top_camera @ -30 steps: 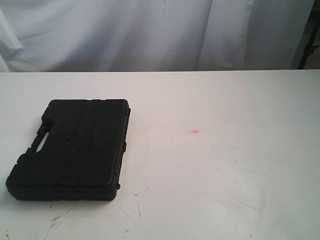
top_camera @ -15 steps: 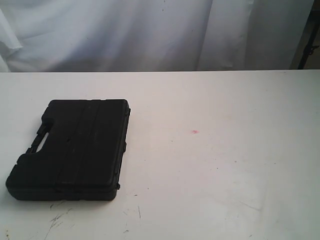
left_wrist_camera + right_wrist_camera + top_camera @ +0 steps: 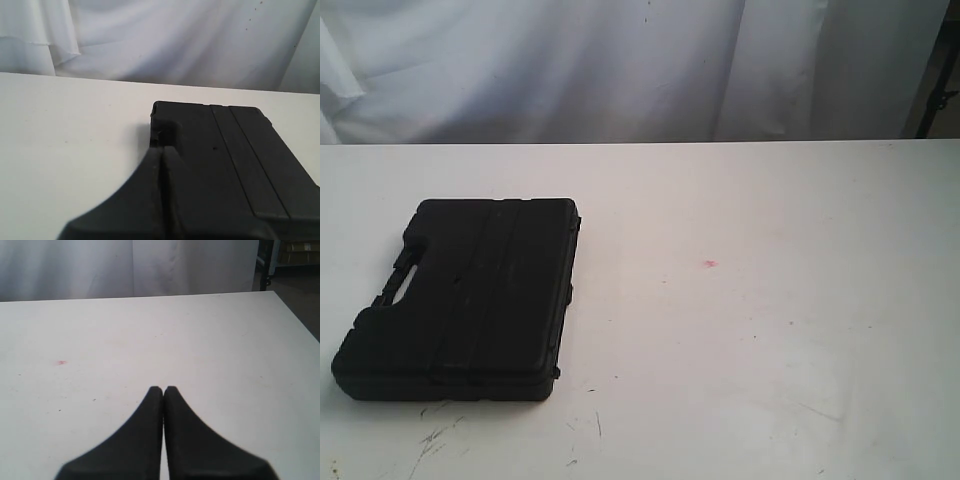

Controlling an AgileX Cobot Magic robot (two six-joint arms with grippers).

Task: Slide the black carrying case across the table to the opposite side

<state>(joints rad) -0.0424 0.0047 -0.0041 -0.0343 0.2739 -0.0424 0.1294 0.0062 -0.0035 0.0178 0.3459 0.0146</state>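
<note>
The black carrying case [image 3: 470, 295] lies flat on the left part of the white table [image 3: 750, 330], its handle side facing left. Neither arm shows in the exterior view. In the left wrist view my left gripper [image 3: 162, 150] is shut with nothing in it, its tips in front of the handle-side corner of the case [image 3: 225, 165]; contact cannot be made out. My right gripper [image 3: 163, 389] is shut and empty over bare table [image 3: 150, 340], far from the case.
A small red mark [image 3: 709, 264] sits near the table's middle. Dark scuffs [image 3: 438, 435] lie by the near edge under the case. A white curtain [image 3: 620, 70] hangs behind the far edge. The table's right edge [image 3: 295, 320] drops to a dark floor.
</note>
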